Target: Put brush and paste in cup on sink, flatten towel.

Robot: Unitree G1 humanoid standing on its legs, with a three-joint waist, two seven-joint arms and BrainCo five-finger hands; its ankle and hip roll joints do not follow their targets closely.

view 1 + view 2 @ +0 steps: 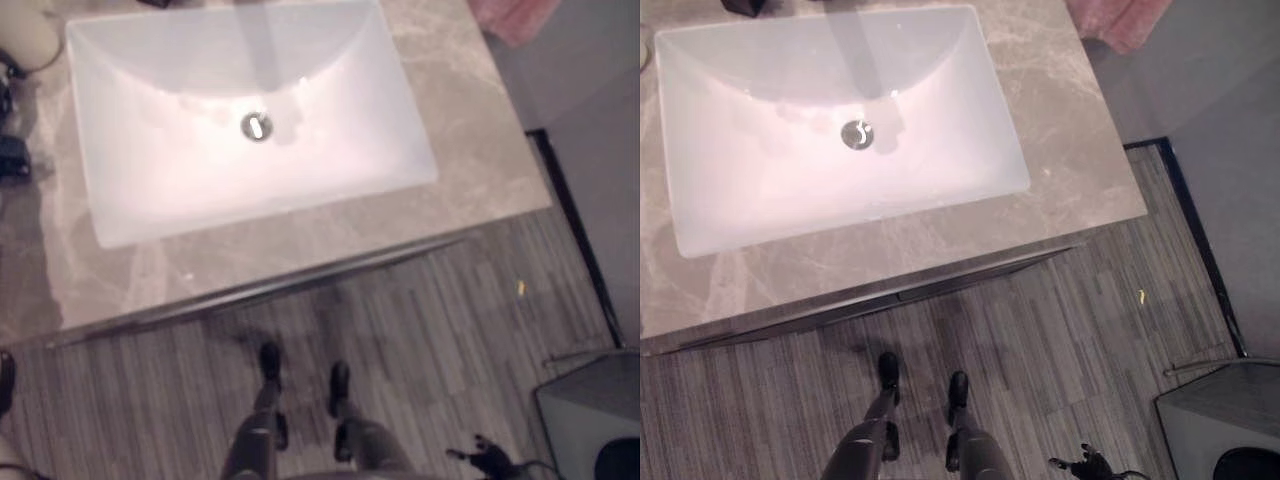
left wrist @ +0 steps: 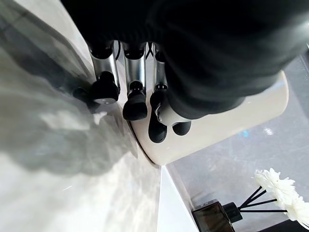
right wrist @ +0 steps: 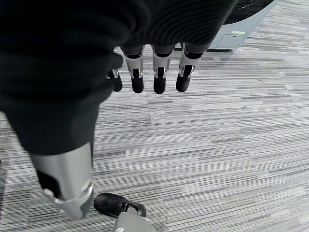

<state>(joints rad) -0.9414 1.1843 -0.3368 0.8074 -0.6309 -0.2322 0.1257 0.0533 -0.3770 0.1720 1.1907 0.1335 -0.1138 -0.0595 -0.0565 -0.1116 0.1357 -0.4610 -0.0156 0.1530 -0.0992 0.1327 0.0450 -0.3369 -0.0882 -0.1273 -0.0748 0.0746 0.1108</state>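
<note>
Overhead, I see the white sink [image 1: 840, 130] set into the grey marbled surface [image 1: 1060, 150], its basin bare apart from the drain [image 1: 857, 134] near the middle. A pink towel [image 1: 1120, 20] lies bunched at the surface's 1 o'clock corner, running out past the top of the head views. At 10 o'clock, the left eye view catches part of the cream cup [image 1: 28, 35] by the sink's far corner; the right eye view barely shows it. The surface's near edge runs across the middle, with striped grey floor [image 1: 1060, 330] below it and a grey wall with black skirting at 3 o'clock.

My left hand [image 2: 135, 96] shows in its wrist view, fingers [image 2: 104, 72] curled against the side of the cup, dark tips resting on its wall; it stands on the marbled surface just beside the sink's rim. Past it sit a dark bottle [image 2: 212, 217] with reed sticks and white flowers [image 2: 282, 191]. I cannot see the brush or paste.

My right hand [image 3: 149, 67] hangs over the floor, fingers relaxed, holding nothing.
</note>
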